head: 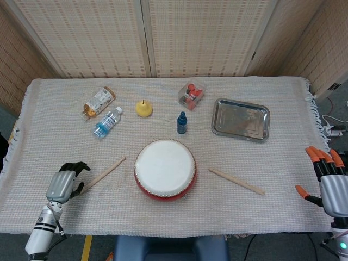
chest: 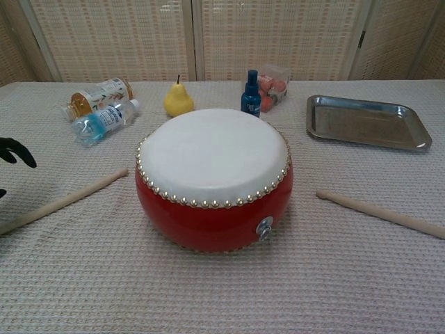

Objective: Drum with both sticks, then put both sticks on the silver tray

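Note:
A red drum (head: 165, 170) (chest: 213, 178) with a white skin stands at the table's front middle. One wooden stick (head: 102, 175) (chest: 62, 202) lies left of it, another stick (head: 236, 181) (chest: 380, 214) lies right of it. The silver tray (head: 241, 119) (chest: 366, 122) sits empty at the back right. My left hand (head: 64, 182) (chest: 12, 152) hovers at the near end of the left stick, fingers apart, holding nothing. My right hand (head: 328, 182), with orange fingertips, stays open off the table's right edge, far from the right stick.
Behind the drum are a blue bottle (head: 182, 123), a yellow pear (head: 143, 109), a clear box of red items (head: 192, 94), a lying water bottle (head: 107, 123) and a lying amber bottle (head: 98, 102). A woven cloth (head: 283, 179) covers the table.

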Motion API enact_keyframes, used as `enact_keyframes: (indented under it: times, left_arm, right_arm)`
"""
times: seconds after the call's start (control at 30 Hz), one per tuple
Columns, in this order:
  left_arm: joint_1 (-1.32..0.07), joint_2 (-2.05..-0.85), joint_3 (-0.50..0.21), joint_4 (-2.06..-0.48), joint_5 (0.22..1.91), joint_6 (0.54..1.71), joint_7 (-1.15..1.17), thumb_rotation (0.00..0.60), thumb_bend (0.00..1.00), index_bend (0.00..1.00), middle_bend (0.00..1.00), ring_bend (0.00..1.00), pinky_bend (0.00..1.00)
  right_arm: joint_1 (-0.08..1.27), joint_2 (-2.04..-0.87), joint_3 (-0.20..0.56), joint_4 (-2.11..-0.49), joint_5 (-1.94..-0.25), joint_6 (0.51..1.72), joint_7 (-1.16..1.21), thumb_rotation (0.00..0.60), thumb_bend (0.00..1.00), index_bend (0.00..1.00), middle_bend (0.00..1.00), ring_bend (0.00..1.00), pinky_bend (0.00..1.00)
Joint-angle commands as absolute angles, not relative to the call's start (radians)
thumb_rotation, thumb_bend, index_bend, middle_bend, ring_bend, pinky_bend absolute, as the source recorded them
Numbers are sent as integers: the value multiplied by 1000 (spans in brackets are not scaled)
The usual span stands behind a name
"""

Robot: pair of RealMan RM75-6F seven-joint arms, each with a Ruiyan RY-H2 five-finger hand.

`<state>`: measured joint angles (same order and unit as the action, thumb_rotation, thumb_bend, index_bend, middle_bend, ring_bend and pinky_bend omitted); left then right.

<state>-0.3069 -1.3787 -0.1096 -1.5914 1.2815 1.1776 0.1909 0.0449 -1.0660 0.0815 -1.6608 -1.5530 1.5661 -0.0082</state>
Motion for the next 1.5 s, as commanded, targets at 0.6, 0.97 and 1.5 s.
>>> enact_keyframes:
  times: [0.6,0.97,1.5]
  left_arm:
    - [-343,-1494,-93,-1536,1100,1116,350,600,357,242,148,128,148]
    - [-351,-1539,-100,-1466,1064,1102,326,600,357,345,158,120,147]
    - [-329,-1500,-67,-1464,1166,1121,203,600,420,610,283,177,157]
  right_arm:
    - [54,-1060,75,-1666,-1549,1540,19,600,171,76,69,0,50]
    - [64,-1063,73,-1672,-1538,1515,21,600,171,76,69,0,50]
    - [63,-1054,73,-1686,-1534,1519,15,600,171,76,69,0,50]
